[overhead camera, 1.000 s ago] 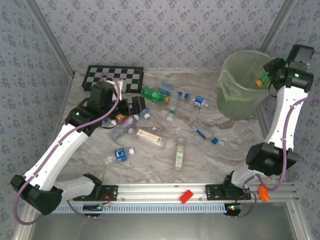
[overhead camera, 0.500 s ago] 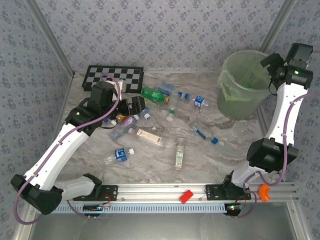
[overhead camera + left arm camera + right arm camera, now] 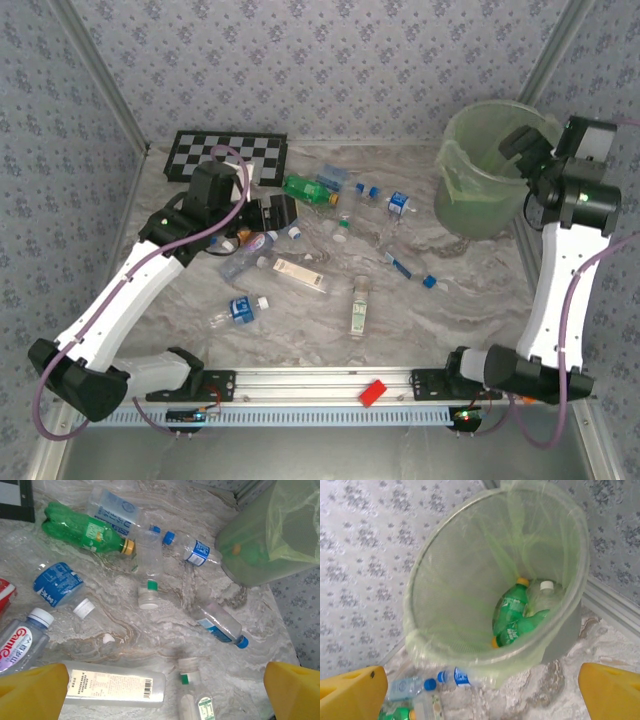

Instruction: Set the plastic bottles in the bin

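The right gripper (image 3: 480, 695) stands wide open and empty, with the bin (image 3: 427, 575) just ahead of and below its fingers. Two green bottles (image 3: 512, 615) and a clear white-capped bottle (image 3: 544, 594) lie at the bin's bottom. The left gripper (image 3: 160, 690) is also spread wide and holds nothing, above scattered plastic bottles (image 3: 85, 530). A flat barcode-labelled bottle (image 3: 115, 686) lies on the table well below its fingers

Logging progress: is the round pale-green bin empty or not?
Not empty: the round translucent pale-green bin holds green plastic bottles and a clear white-capped bottle.
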`<state>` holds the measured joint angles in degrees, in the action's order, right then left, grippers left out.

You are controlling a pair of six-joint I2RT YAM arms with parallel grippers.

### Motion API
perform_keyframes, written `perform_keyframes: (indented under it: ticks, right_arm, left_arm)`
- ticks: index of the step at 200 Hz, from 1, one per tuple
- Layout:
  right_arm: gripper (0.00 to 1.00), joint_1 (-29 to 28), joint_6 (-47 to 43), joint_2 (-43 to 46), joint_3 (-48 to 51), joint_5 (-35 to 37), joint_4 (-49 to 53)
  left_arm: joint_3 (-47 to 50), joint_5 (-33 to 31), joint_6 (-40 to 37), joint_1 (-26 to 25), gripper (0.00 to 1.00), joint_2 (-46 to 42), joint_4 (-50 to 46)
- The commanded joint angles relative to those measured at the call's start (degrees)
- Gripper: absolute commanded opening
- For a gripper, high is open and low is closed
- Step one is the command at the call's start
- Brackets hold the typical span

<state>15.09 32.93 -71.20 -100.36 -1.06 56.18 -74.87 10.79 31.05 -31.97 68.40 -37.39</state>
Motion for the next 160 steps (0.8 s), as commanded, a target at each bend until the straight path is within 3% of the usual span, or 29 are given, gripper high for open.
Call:
perform_keyframes:
  ticks: [1, 58, 94, 160]
  right_arm:
    - [1.00, -3.9, -1.8, 4.3, 2.9, 3.4, 3.8]
    - [1.00, -21.4, -1.0, 12.6, 8.8, 14.4, 9.0]
    - [0.99, -29.3, -0.3, 16.7, 15.0, 18.0, 7.1]
    - [1.00, -40.3, -5.6, 12.8, 18.4, 22.2, -0.7]
  left_arm:
    - [-2.0, 2.6, -0.9, -0.4, 1.00, 0.3, 0.5]
    - [-1.6, 3.1, -1.8, -2.2, 1.00, 1.0, 0.8]
    - [-1.3, 2.5, -1.2, -3.6, 1.00, 2.3, 1.0]
    - [-2.8, -3.4, 2.9, -3.6, 1.00, 5.5, -0.2]
